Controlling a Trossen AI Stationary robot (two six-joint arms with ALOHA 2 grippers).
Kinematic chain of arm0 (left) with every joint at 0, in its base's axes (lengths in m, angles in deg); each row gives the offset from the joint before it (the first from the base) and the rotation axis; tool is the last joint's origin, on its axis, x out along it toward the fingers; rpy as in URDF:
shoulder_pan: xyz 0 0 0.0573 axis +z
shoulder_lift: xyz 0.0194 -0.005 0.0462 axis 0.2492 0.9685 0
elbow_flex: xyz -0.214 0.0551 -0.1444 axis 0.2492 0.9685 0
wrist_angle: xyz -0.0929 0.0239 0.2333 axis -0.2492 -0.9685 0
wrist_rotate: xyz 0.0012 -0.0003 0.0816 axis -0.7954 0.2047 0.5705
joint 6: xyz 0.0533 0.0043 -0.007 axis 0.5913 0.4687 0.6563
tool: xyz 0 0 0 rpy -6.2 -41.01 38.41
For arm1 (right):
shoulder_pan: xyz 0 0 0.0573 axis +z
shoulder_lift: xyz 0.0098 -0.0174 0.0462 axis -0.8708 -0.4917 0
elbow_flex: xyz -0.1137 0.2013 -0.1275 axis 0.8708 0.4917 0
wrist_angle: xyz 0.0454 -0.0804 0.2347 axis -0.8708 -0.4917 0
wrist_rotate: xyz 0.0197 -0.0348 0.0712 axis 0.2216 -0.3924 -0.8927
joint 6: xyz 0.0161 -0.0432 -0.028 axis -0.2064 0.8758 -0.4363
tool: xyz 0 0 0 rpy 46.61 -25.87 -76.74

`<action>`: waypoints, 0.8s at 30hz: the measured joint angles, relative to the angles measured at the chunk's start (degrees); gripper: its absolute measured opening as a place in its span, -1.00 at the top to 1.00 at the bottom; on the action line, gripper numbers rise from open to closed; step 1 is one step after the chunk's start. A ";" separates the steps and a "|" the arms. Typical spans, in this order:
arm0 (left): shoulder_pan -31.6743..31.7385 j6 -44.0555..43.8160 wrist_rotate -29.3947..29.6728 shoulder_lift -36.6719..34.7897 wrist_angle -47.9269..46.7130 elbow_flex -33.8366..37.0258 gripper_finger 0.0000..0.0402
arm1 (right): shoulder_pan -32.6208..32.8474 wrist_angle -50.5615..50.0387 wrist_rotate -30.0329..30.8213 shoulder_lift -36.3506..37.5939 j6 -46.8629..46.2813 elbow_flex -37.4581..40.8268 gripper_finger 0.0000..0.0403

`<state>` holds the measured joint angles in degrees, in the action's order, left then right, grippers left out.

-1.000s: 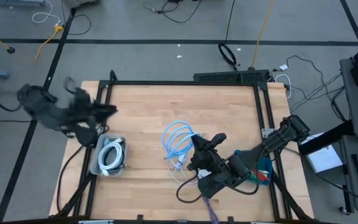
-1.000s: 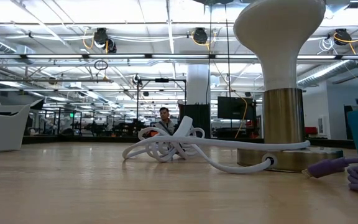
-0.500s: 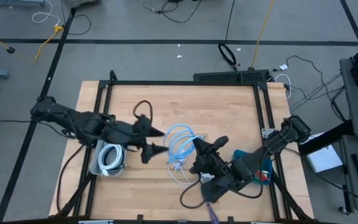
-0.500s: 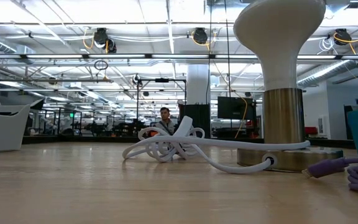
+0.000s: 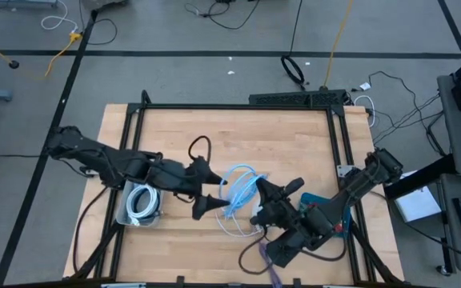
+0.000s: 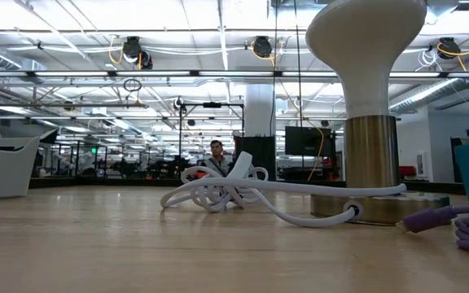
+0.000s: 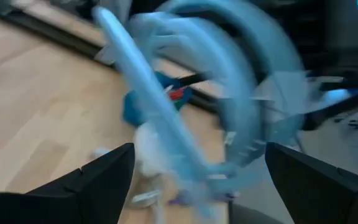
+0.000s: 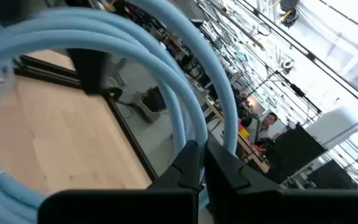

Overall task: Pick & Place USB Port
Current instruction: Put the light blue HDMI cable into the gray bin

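Both grippers now meet at the blue cable coil (image 5: 237,190): left gripper (image 5: 211,192) has swung over, jaws wide (handover likely), right gripper (image 5: 264,210) clamping it.

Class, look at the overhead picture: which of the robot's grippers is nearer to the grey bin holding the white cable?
Left. The left gripper, open, sits just beside the grey bin, toward the light-blue cable coil. The right gripper, shut, lies beyond that coil.
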<state>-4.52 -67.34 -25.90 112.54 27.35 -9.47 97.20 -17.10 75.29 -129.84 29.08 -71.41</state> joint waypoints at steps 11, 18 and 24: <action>-3.57 2.12 1.29 -1.75 1.11 0.00 -0.82 | -2.54 -2.81 -2.26 0.07 -4.88 0.00 1.00; -1.99 2.71 4.01 -0.68 0.33 0.02 -0.82 | -4.10 -1.41 -4.79 0.07 -4.01 0.00 1.00; -0.30 3.11 4.27 -0.82 0.74 0.00 -0.82 | -5.24 -0.99 -7.61 0.07 -3.98 0.00 1.00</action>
<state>-4.82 -64.22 -21.63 111.72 28.09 -9.47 91.97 -18.09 67.68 -129.77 25.10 -71.41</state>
